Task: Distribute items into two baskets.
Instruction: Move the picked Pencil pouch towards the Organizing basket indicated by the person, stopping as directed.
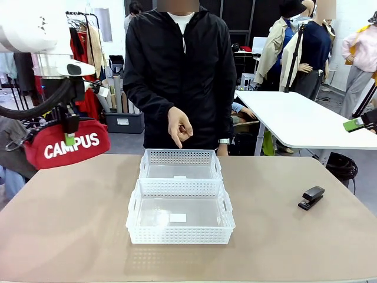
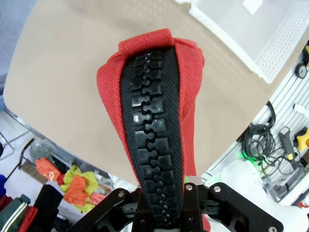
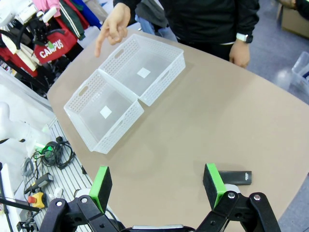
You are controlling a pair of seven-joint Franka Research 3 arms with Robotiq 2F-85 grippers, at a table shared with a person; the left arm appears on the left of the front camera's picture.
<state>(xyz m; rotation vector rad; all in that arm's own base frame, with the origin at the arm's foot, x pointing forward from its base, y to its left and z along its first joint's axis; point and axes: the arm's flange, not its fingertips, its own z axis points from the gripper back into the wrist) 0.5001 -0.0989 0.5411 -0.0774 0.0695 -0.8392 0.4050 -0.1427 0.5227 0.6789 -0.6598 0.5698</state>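
Transfer step, as judged: the left gripper (image 1: 69, 139) has its jaws clamped on the zipper (image 2: 153, 145) seam of the red pouch (image 1: 70, 150). The pouch hangs directly beneath the fingers, high off the table (image 1: 70, 224), with its lettering towards the front camera.

Targets: both baskets sit well below this gripper and well off towards the table's middle. The far basket (image 1: 179, 157) and the near basket (image 1: 179, 234) touch along their long sides, and both are empty. The person's hand (image 1: 178, 127) points down just above the far basket, so that is probably the intended one.

To do well:
- Carry the pouch across high enough for its hanging bottom to clear the rims.
- Turn its long side along the basket's long side, since the fit looks only slightly spare.
- Lower until the fabric rests on the basket floor, then release. Dropping from height risks it catching on a rim.

The right gripper (image 3: 157, 184) has its fingers apart and holds nothing. The stapler (image 3: 236, 177) lies on the table just beyond one green pad, near it but apart. It is probably the next pick, for the other basket.
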